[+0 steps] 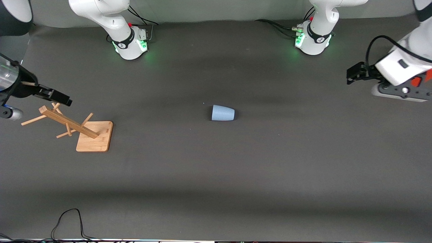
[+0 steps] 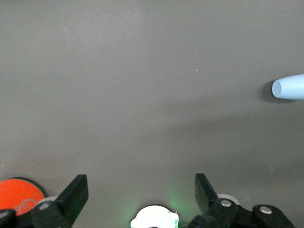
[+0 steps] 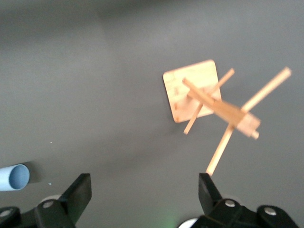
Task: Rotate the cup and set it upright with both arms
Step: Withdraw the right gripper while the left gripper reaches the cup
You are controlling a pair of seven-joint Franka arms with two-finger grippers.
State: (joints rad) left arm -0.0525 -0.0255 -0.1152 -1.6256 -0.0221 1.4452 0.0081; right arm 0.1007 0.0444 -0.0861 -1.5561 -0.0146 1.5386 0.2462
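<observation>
Fingers (image 2: 76, 194) of both grippers are standing released, holding nothing; left gripper (image 1: 352, 75) and right gripper (image 1: 57, 97) are hovering over table ends, cup (image 1: 222, 113) lying sideways mid-table

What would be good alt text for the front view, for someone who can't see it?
A small pale-blue cup lies on its side in the middle of a dark grey table. Both arms wait apart from it, the open left gripper over one end and the open right gripper above a wooden peg rack at the other.
</observation>
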